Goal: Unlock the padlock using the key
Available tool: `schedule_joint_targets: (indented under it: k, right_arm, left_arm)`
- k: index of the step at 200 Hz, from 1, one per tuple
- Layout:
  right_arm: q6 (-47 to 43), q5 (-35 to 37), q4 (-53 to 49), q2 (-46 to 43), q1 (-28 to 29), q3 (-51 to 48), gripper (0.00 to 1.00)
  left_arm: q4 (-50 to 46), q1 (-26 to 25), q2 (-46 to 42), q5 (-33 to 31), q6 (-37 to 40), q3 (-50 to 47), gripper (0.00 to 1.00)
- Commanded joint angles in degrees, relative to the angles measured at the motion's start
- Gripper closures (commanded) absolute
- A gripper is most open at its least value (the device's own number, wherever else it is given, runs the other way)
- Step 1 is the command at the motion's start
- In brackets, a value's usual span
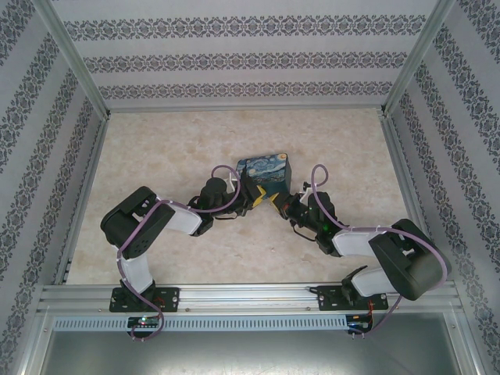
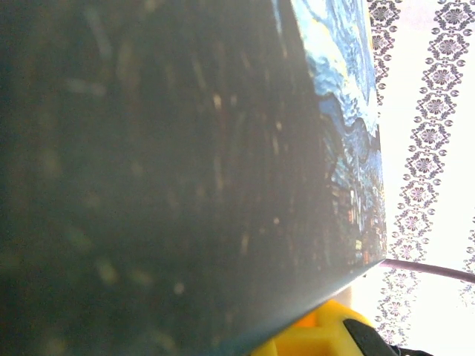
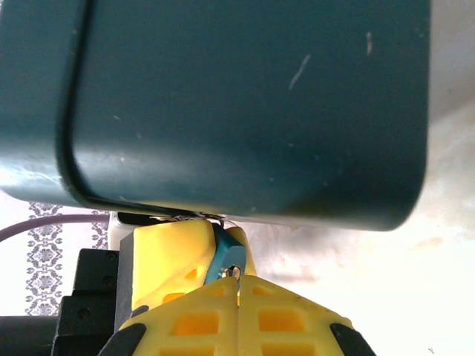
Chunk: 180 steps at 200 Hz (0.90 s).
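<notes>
While the left gripper (image 3: pixel 211 243) clamps the blue padlock (image 3: pixel 221 256) against the edge of the box (image 3: pixel 245 104), we see the right gripper (image 3: pixel 237 285) pinched tight on the key (image 3: pixel 234 272), whose tip meets the lock body. We judge that one arm steadies the padlock so the key can enter and turn without pushing it aside; insertion looks barely begun.
</notes>
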Motion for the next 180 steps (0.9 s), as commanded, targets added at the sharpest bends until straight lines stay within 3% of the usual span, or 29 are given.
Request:
schedule_joint_targets:
  k: [1,133,180]
  right_arm:
    - [0.14,-0.36,2.15,0.06,-0.64,1.65,1.00]
    - [-0.47,-1.36,4.08,4.95,-1.52,3.67,1.00]
    - [-2.51,-4.88,5.09,5.39,-3.07,6.22,1.00]
  left_arm:
    - [3.47,-0.71,0.74,1.04,0.42,0.92,1.00]
    - [9.33,-2.46,-0.87,1.50,-6.75,2.92,1.00]
    - [11.14,-3.09,-2.04,1.34,-8.89,2.98,1.00]
